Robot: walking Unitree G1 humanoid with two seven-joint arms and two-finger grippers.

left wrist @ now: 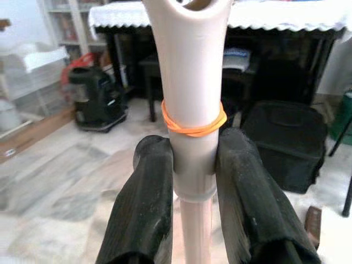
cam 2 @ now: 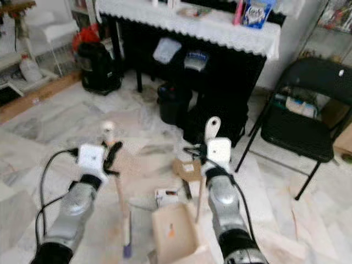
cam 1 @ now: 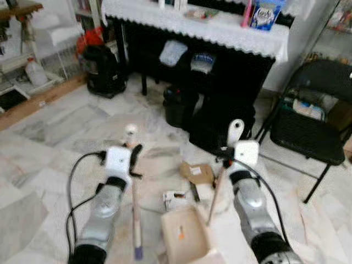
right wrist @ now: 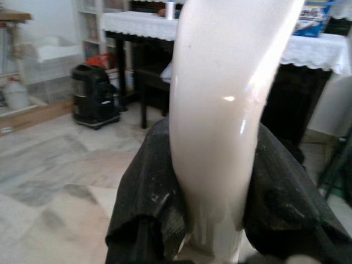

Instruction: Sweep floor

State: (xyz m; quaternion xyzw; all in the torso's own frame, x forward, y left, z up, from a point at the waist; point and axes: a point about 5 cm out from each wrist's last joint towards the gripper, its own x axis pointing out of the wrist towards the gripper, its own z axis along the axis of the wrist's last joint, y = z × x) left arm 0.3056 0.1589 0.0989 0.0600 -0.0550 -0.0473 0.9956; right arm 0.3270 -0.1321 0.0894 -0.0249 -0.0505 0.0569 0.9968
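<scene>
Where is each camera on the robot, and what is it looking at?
Left eye view: head, looking down at both arms, left gripper, right gripper, dustpan.
Right eye view: head, same scene, black chair.
Left wrist view: left wrist, along fingers clamping the broom handle.
Right wrist view: right wrist, fingers around the dustpan handle.
Both wrist views share the black vacuum.

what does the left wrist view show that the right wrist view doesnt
Left wrist view alone: an orange rubber band around the broom handle, which the left tool grips, and a black bag on the floor.

Right wrist view alone: the dustpan handle, smooth and glossy, gripped by the right tool, and a blue packet on the table.

Both: the black vacuum, the lace-covered table and the marble floor.
</scene>
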